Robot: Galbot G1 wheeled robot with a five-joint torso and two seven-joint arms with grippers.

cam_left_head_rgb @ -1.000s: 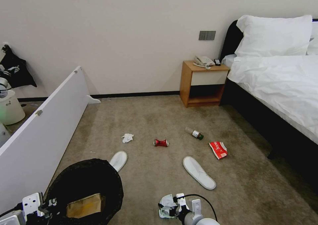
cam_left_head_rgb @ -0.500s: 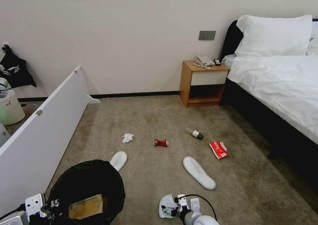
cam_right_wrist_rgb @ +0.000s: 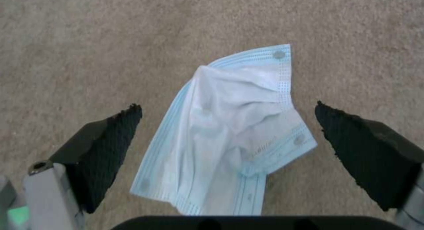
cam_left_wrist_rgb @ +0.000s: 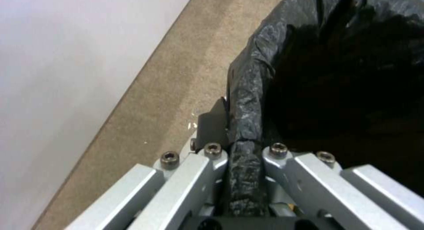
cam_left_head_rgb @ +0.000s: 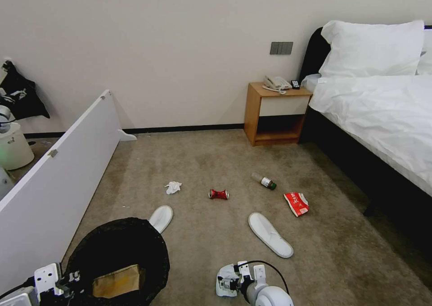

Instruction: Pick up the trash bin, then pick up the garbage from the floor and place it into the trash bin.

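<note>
Head view: the trash bin [cam_left_head_rgb: 118,261] sits low at the robot's left. Left wrist view: the left end effector [cam_left_wrist_rgb: 242,157] pinches its bagged rim. Right wrist view: the right end effector [cam_right_wrist_rgb: 227,124] hangs spread around a crumpled face mask [cam_right_wrist_rgb: 230,134] on the carpet [cam_right_wrist_rgb: 88,41].

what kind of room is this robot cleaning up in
Most likely a hotel room: a made bed with white linen, a wooden nightstand carrying a corded telephone, and disposable white slippers on the carpet.

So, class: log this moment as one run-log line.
left gripper: shut on trash bin rim | right gripper: open, straddling face mask on carpet | bin holds cardboard
</note>
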